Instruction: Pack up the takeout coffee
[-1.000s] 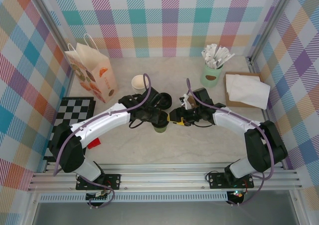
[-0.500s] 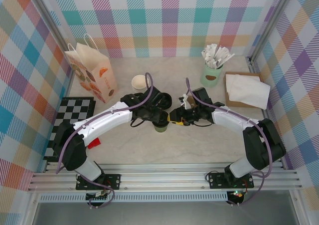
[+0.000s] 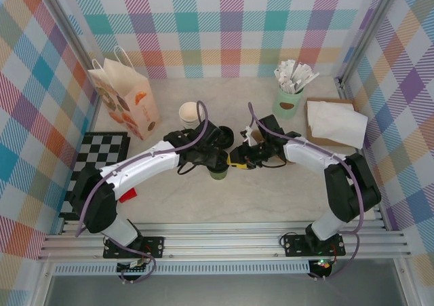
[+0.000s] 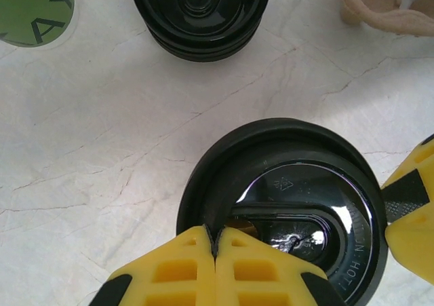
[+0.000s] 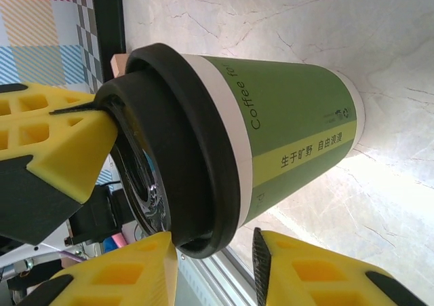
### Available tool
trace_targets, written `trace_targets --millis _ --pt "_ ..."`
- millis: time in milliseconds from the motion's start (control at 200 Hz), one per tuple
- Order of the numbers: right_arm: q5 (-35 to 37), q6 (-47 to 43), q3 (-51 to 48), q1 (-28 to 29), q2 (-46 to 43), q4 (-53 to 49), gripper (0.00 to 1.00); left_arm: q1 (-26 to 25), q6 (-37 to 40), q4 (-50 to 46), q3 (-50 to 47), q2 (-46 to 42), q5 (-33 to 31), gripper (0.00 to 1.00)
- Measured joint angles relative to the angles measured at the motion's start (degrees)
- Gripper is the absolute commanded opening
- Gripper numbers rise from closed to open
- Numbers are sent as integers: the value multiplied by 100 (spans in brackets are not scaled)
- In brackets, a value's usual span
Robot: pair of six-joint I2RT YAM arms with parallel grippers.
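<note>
"Looking down from overhead, where is the takeout coffee (image 3: 218,174)?"

"Upright on the table (image 3: 271,197), midway between the arms. The left gripper (image 3: 211,159) hangs over its far-left side and the right gripper (image 3: 238,162) is just at its right. Both are at the cup, so neither arm is nearer. The paper bag (image 3: 125,99) stands well apart at the far left, on the left arm's side."

"And the left wrist camera?"

"It looks straight down the cup's long axis onto the black lid (image 4: 288,211). The left gripper (image 4: 215,248) has its fingers pressed together with nothing between them, tips over the lid's near edge. A yellow finger of the right gripper shows at the lid's right side."

"The right wrist?"

"That camera is rolled, so the takeout coffee (image 5: 298,133) lies across the frame, lid to the left and base to the right. The right gripper (image 5: 213,245) has its jaws part-way apart, opening along the cup's axis. One finger is on the lid's top side, the other beside the cream rim. The lid's edge sits between them, but I can't tell whether they pinch it. The left gripper's tip appears to rest against the lid's top."

"So the next move?"

"I'd judge a squeeze along that axis to seat the lid. Carrying the cup to the bag would need a grip across the wall instead."
</note>
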Motion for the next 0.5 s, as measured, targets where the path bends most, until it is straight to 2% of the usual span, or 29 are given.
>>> trace_targets --millis 235,415,500 --pt "-9 -42 -31 -31 109 -138 38 87 -210 614 -492 -109 160 0" --pt "-136 118 -42 -94 24 -11 51 116 -37 450 -304 -107 192 0" --pt "-85 262 101 -181 11 -153 54 127 190 273 -118 -83 203 0"
